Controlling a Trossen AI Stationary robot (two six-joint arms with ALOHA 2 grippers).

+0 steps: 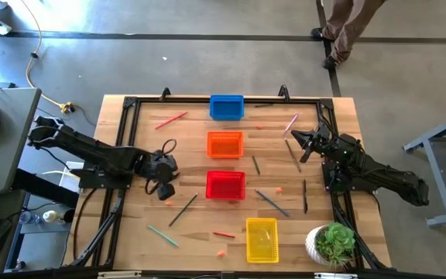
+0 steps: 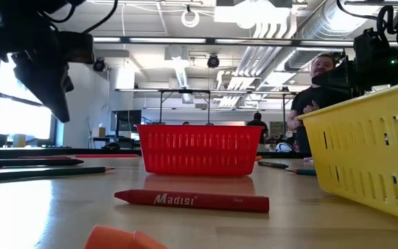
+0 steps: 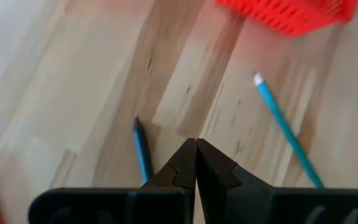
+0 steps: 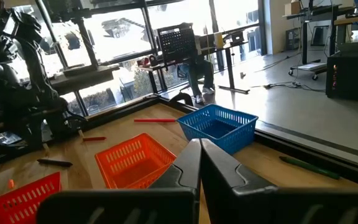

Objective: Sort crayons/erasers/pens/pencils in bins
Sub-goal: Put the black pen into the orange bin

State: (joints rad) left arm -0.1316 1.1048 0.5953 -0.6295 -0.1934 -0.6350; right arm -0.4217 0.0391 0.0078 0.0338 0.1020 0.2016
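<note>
In the low view, a red crayon (image 2: pixel 192 200) printed "Madisi" is seen lying on the tabletop (image 2: pixel 61 207), with the red bin (image 2: pixel 196 149) behind it and the yellow bin (image 2: pixel 368 149) at the right. Farther back, the orange bin (image 1: pixel 224 144) and blue bin (image 1: pixel 226 107) are lined up. The left tool (image 1: pixel 166 188) is held closed and empty beside the red bin, and the right tool (image 1: pixel 300 143) closed and empty near the orange bin.
</note>
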